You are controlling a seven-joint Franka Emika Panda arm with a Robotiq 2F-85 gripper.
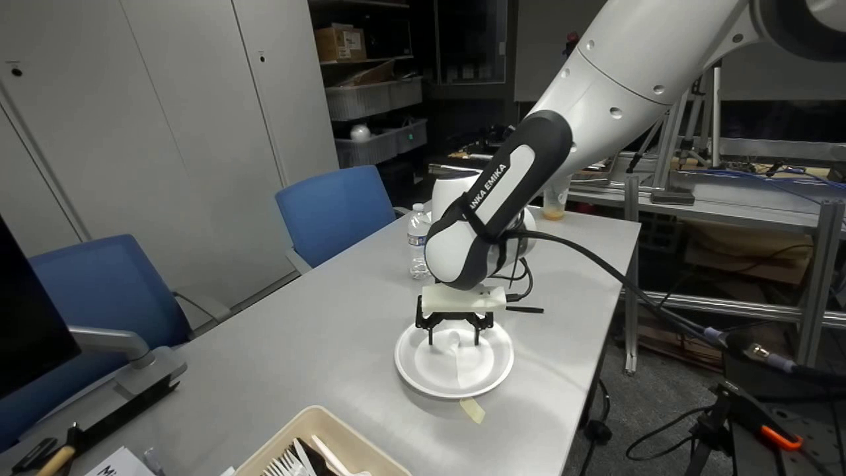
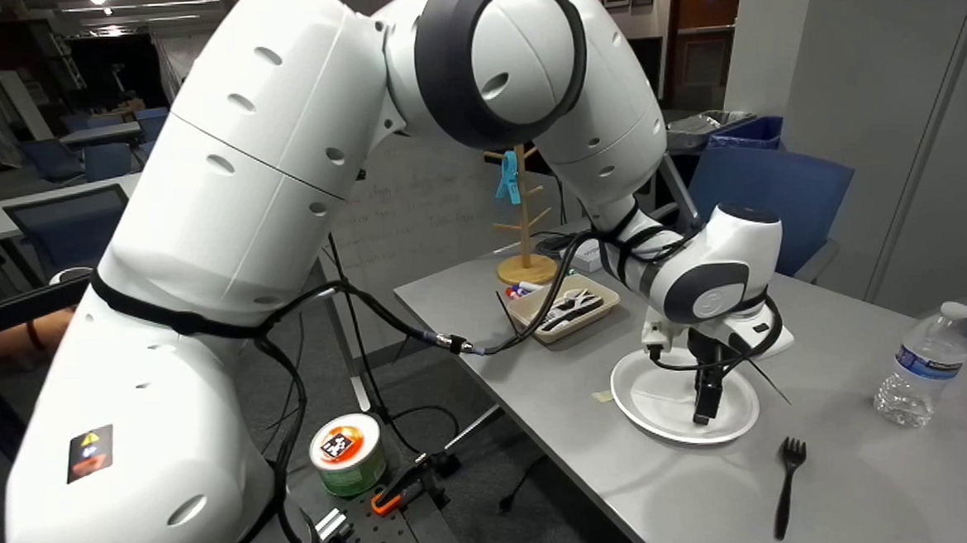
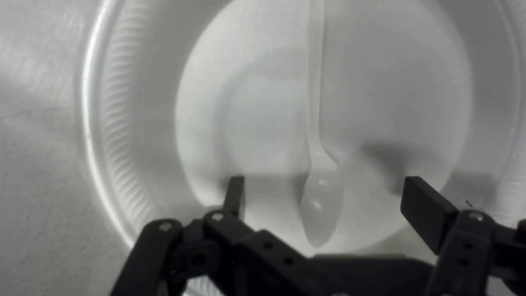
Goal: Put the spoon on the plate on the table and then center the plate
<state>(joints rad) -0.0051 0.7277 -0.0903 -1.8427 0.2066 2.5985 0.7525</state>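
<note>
The white plate sits on the light grey table near one long edge; both also show in an exterior view, the plate and the table. A white plastic spoon lies on the plate, its bowl toward the gripper in the wrist view. The spoon is faint against the plate in an exterior view. My gripper is open, with one finger on each side of the spoon's bowl and apart from it. The gripper points down low over the plate; finger contact with the plate cannot be told.
A black fork lies on the table beside the plate. A water bottle stands beyond it. A beige tray of cutlery stands on the plate's opposite side. A tape piece is by the plate. A wooden stand is farther off.
</note>
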